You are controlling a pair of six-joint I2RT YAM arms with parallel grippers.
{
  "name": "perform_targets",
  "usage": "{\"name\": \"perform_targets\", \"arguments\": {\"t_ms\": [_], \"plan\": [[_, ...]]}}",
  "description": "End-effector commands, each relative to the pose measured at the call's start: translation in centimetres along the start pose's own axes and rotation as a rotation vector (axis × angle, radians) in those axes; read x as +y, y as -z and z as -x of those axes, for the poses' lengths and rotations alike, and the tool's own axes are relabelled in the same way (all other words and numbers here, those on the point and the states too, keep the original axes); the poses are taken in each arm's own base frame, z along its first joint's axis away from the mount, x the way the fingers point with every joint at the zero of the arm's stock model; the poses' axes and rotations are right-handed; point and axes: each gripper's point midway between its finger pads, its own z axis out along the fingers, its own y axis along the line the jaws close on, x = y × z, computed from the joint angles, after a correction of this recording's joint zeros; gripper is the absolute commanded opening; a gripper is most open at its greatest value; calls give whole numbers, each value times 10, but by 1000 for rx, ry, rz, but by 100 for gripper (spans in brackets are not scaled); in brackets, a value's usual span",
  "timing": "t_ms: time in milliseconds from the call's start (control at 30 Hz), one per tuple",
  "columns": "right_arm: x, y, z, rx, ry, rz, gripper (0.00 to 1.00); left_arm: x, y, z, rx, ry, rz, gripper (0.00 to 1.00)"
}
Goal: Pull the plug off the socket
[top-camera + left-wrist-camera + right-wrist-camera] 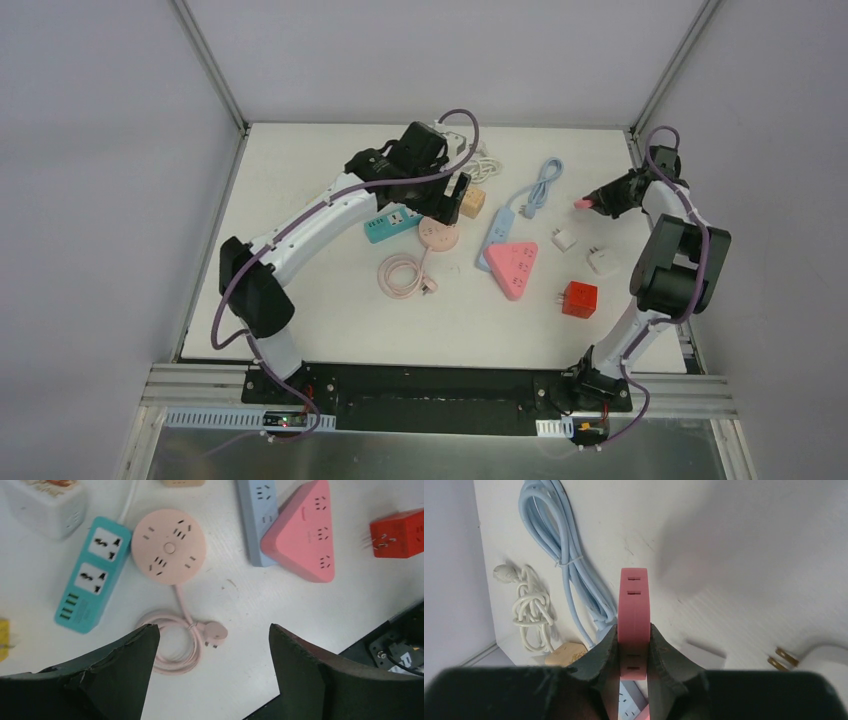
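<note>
A flat pink plastic plug (pixel 634 592) is clamped in the right pincer (pixel 634 632). The left pincer (pixel 211 628) is held open above a round pink socket (pixel 168 546).

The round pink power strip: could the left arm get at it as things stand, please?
Probably yes. The open fingers of the left arm hover near the round pink power strip, which lies uncovered; the teal rectangular power strip sits beside it, not over it.

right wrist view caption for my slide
Right tool clamped on a pink adapter, coiled blue cable behind it
</note>
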Motion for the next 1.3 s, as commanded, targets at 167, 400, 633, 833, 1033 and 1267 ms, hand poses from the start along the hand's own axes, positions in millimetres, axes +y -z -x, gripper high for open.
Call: {"name": "perform_targets", "arguments": {"t_ms": [167, 400, 633, 833, 1033, 1267], "plan": [[30, -22, 23, 63, 6, 157, 5, 79, 80, -4, -147, -29, 428, 99], [4, -34, 14, 104, 21, 106, 27, 96, 111, -1, -240, 10, 502, 99], [-23, -22, 12, 67, 7, -43, 60, 118, 131, 0, -398, 147, 576, 99], [-31, 5, 14, -12, 14, -104, 68, 116, 133, -4, -415, 218, 492, 99], [-26, 38, -5, -30, 27, -57, 72, 97, 120, -16, -348, 164, 352, 99], [-11, 66, -74, 80, 84, 116, 74, 44, 82, -35, -300, 118, 12, 99]]}}
